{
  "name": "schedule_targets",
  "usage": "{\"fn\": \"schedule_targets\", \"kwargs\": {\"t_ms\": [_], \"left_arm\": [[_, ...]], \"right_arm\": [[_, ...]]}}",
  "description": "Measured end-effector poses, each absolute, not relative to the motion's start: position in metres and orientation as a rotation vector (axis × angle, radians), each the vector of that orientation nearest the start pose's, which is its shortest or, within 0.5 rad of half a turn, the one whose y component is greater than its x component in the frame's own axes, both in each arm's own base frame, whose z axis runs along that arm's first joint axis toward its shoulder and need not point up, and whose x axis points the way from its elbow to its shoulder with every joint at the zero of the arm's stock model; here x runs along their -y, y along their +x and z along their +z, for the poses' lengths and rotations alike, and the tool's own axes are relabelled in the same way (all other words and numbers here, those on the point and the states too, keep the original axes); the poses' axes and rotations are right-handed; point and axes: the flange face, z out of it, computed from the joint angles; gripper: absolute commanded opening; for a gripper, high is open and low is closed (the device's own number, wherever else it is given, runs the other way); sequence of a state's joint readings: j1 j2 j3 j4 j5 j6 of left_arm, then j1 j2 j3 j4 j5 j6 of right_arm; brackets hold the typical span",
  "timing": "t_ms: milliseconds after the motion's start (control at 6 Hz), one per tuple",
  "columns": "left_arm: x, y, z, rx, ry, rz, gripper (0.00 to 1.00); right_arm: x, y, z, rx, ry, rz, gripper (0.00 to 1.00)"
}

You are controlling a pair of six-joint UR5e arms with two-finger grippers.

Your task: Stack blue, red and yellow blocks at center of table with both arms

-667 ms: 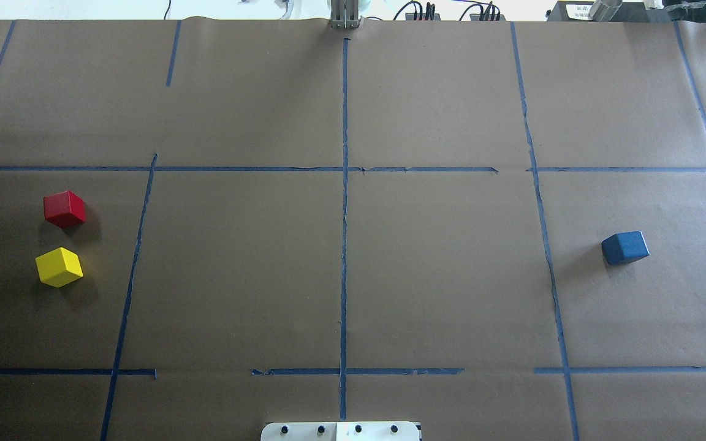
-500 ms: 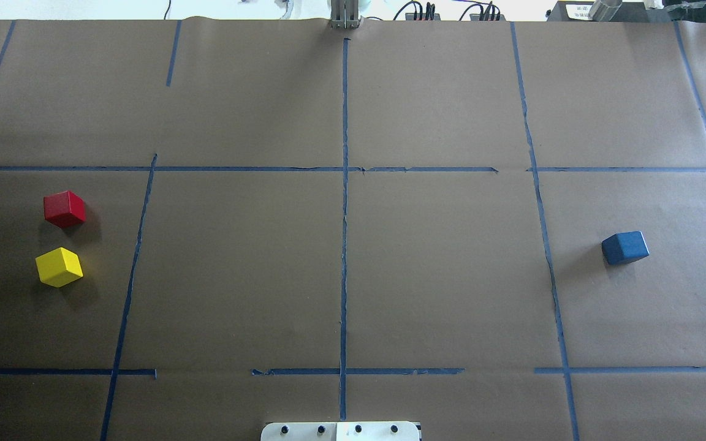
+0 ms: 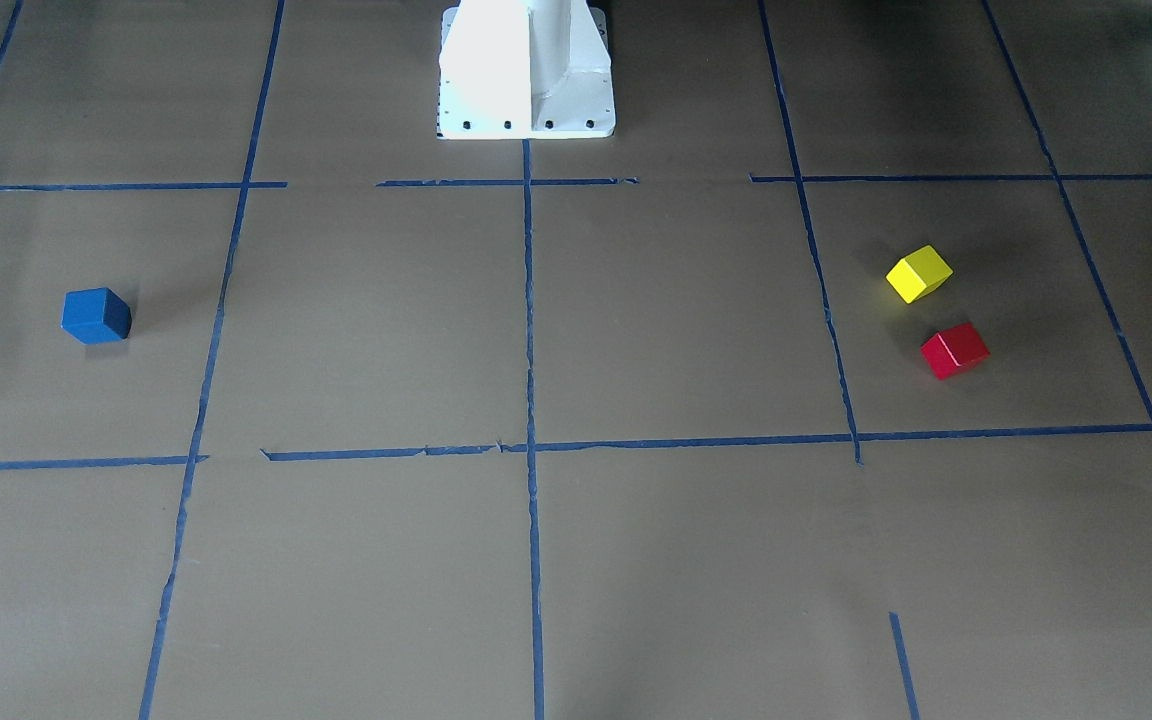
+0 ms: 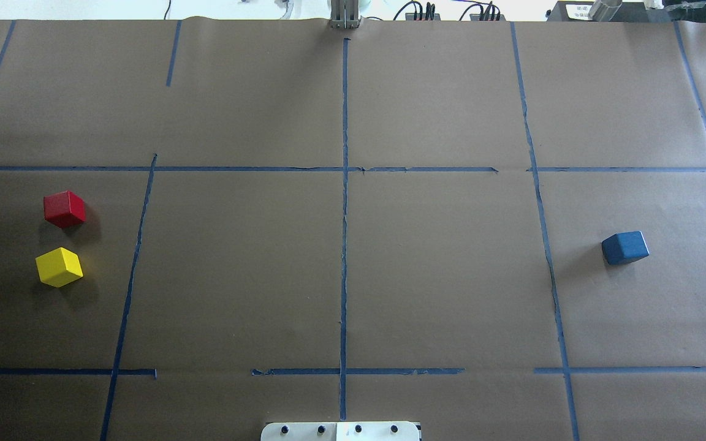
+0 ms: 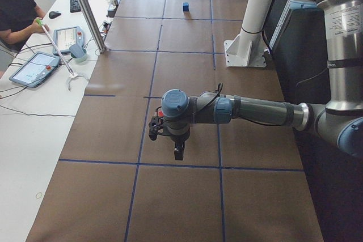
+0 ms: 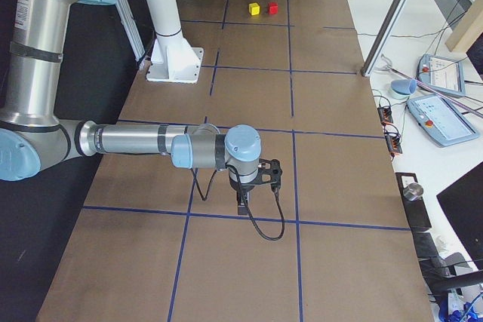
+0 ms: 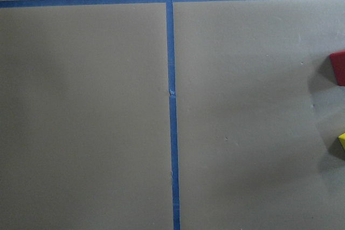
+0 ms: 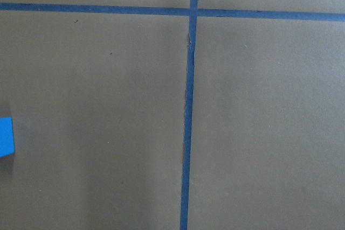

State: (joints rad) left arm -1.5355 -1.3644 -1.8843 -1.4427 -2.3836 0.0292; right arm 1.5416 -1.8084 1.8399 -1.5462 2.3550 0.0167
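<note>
The red block (image 4: 64,209) and the yellow block (image 4: 59,267) sit close together at the table's left side. The blue block (image 4: 625,247) sits alone at the right side. All three also show in the front view: red (image 3: 954,350), yellow (image 3: 919,273), blue (image 3: 95,315). My left gripper (image 5: 178,153) hangs above the table on the left end, seen only in the exterior left view. My right gripper (image 6: 242,204) hangs above the right end, seen only in the exterior right view. I cannot tell whether either is open or shut. The left wrist view catches the red block's edge (image 7: 339,67); the right wrist view catches the blue block's edge (image 8: 5,137).
Brown paper with blue tape lines (image 4: 344,245) covers the table. The white robot pedestal (image 3: 526,70) stands at the near middle edge. An operator (image 5: 17,4) sits at a side desk with tablets (image 5: 34,67) beyond the far side. A metal post (image 5: 85,9) stands there.
</note>
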Motion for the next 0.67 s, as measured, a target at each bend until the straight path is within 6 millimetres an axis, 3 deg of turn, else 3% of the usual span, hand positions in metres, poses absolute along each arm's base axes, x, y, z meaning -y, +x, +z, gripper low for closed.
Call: {"fn": "schedule_targets", "kwargs": {"t_ms": [667], "left_arm": [[0.4046, -0.0436, 0.6037, -0.815, -0.010, 0.066, 1.00]], "right_arm": [[0.3998, 0.0485, 0.6248, 0.787, 0.060, -0.048, 1.00]]}}
